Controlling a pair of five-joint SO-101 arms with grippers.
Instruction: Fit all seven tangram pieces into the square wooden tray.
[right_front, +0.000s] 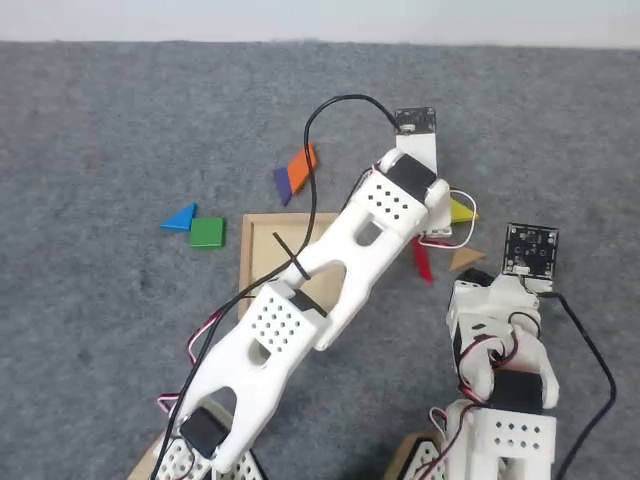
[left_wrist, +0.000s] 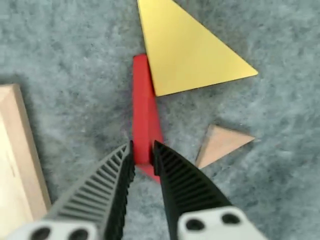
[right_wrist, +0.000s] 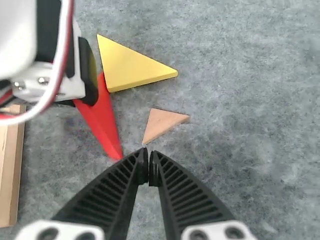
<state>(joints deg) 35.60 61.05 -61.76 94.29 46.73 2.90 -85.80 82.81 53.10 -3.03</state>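
Left gripper (left_wrist: 143, 148) clamped on red tangram piece (left_wrist: 144, 102), on grey mat (right_front: 110, 130) between wooden tray (right_front: 262, 226) and tan triangle (left_wrist: 220, 142), just beside yellow triangle (left_wrist: 186, 50); right gripper (right_wrist: 148, 156) pinched closed, empty, at tan triangle's tip.

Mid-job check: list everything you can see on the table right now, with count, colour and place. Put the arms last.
wooden tray: one, light wood, mid-table, partly under the left arm
blue triangle: one, blue, beside the green square
green square: one, green, outside the tray's edge
orange piece: one, orange, beyond the tray
purple piece: one, purple, against the orange piece
yellow triangle: one, yellow, beside the red piece
red piece: one, red, outside the tray
tan triangle: one, tan, near the red piece
grey mat: one, grey, under everything
left gripper: one, shut on the red piece
right gripper: one, shut, empty, by the tan triangle
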